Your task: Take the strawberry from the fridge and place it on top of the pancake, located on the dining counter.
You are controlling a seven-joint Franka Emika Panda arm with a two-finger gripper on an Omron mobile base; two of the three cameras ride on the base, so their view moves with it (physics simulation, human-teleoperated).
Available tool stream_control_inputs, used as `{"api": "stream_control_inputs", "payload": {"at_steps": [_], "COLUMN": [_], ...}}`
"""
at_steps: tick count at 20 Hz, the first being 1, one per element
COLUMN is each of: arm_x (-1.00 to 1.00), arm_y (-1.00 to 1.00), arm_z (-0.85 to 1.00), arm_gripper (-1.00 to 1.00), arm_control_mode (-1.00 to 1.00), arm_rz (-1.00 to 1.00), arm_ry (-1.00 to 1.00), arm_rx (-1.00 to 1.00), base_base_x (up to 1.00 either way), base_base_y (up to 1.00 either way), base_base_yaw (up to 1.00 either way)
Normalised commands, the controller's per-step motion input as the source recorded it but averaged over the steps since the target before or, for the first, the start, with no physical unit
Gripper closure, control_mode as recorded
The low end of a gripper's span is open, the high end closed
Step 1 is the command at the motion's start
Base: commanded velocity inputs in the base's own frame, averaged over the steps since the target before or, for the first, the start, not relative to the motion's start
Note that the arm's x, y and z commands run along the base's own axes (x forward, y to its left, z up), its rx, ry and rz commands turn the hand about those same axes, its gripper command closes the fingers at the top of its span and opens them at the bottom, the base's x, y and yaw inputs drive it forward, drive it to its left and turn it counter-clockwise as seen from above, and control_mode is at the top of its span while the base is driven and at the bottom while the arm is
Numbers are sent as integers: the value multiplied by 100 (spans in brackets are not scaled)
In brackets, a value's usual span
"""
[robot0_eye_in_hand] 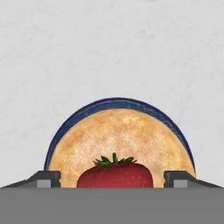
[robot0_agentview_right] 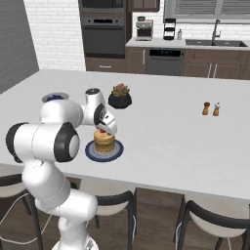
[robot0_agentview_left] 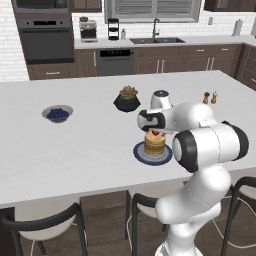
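Fingertips (robot0_eye_in_hand: 47, 179) stand spread at the bottom corners of the hand view, each with a clear gap to the strawberry (robot0_eye_in_hand: 115, 174) between them, so the gripper (robot0_eye_in_hand: 115, 180) pinches nothing. The berry sits at bottom centre, green cap toward the top of the frame, on the pancake (robot0_eye_in_hand: 120, 140), whose blue plate (robot0_eye_in_hand: 118, 103) rims it above. Judging by that gap, the fruit is released and resting on the stack, which is where the task wants it. In the left base view the gripper (robot0_agentview_left: 156, 131) hangs directly over the pancake just right of centre, wrist bent down so the jaws point at the stack; a red speck marks the strawberry (robot0_agentview_left: 156, 133). Beyond, toward the upper half of that view, the counter (robot0_agentview_left: 75, 145) carries a succulent in a black pot (robot0_agentview_left: 127, 102) and, at left, a bowl of blueberries (robot0_agentview_left: 57, 113).
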Motion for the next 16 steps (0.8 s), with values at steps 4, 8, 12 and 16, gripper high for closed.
{"api": "stream_control_inputs", "payload": {"at_steps": [4,8,12,16], "arm_x": [-4,-1,-9,-15], "arm_y": [0,0,0,0], "arm_z": [1,43,56,29], "arm_gripper": [-100,-100,-100,-100], "arm_control_mode": [-100,-100,-100,-100], "arm_rz": [0,0,0,0], "arm_ry": [0,0,0,0], "arm_rx": [0,0,0,0], "base_base_x": [0,0,0,0], "base_base_y": [0,0,0,0], "base_base_yaw": [0,0,0,0]}}
